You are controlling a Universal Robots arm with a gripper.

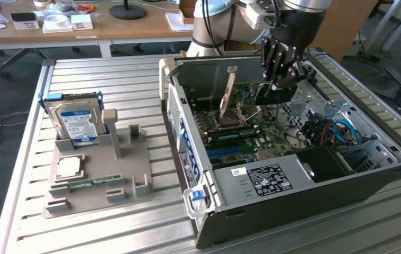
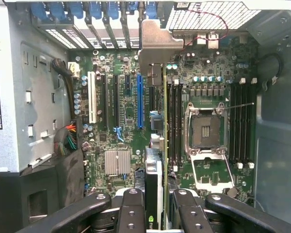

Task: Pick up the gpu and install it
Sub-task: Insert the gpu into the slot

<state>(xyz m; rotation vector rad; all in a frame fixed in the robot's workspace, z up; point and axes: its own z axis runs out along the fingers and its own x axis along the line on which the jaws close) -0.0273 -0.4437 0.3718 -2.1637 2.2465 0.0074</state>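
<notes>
My gripper: clamped on the gpu, fingers pressing its two flat faces
The gpu: held on edge inside the open computer case, toward its far end, over the motherboard
Silver bracket: faces the case's slotted wall
Line-up: the card's edge runs just beside the blue slot, between it and the memory slots; seated or not, I cannot tell
CPU socket: bare, near the card
Exterior view's left: hard drive upright in the grey holder, well apart from the case
</notes>
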